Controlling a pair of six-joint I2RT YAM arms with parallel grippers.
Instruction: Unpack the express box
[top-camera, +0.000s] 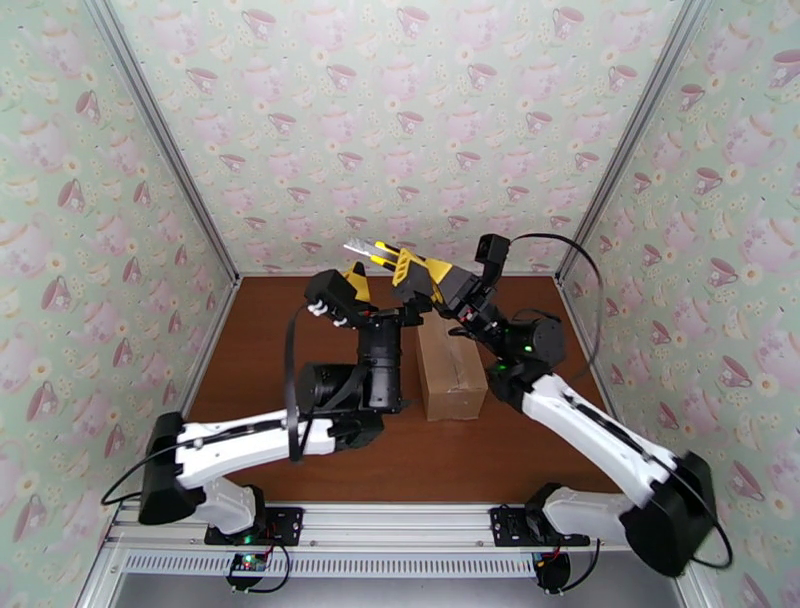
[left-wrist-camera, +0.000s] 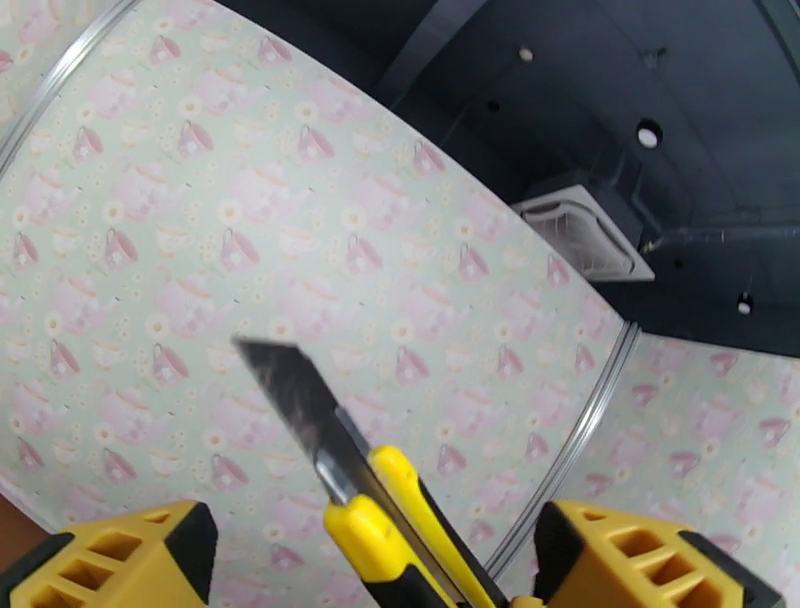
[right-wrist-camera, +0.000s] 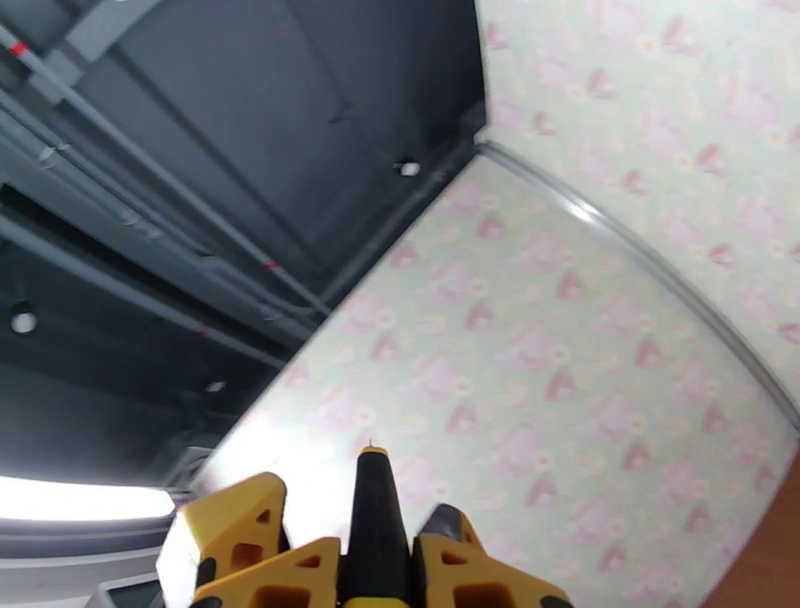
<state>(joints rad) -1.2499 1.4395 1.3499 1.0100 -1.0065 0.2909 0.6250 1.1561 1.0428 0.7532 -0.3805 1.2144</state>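
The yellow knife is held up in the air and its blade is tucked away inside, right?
Not quite. The yellow knife is held up in the air, but its blade is pushed out, not tucked away. The left wrist view shows the bare grey blade sticking out past the handle.

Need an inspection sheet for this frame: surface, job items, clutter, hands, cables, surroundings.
Surface: brown table, carrying the box.
Job's things: cardboard box, flaps shut, mid-table, far end hidden behind the arms.
Clutter: nothing seen.
Hands: left hand open, fingers wide either side of the knife; right hand shut on the knife handle, blade out, raised above the table.
Cables: black cable loops beside the left arm; second cable arcs over the right arm.
Surroundings: teacup-wallpaper walls, metal frame posts.
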